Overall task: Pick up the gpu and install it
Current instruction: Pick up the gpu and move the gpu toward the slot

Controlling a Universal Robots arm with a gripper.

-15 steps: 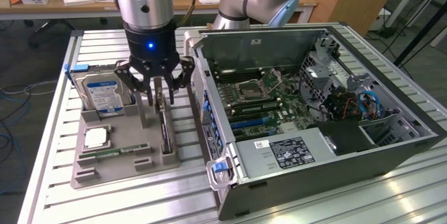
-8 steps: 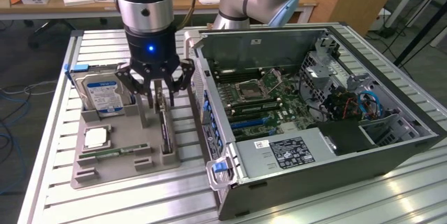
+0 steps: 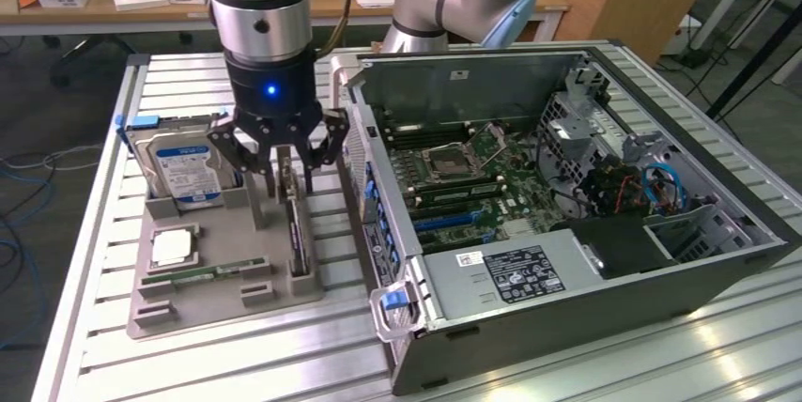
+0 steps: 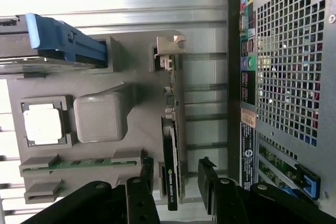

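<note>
Wrist view: your fingers [image 4: 209, 179] stand partly open, holding nothing, one on either side of the gpu [image 4: 170, 171], with a gap showing on each side. The gpu sits on edge in its slot of the grey holder [image 4: 139, 135]. Beyond one finger lies a strip of bare worktop [image 4: 206, 103], then the computer case [image 4: 283, 61] wall. Beyond the other is the holder's raised block [image 4: 100, 116].

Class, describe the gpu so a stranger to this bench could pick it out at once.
Beside the open computer case sits a grey holder tray. On the tray's side nearest the case, the gpu stands on edge in a slot: a thin dark board, longer than the silver hard drive and unlike the slim green RAM stick.
</note>
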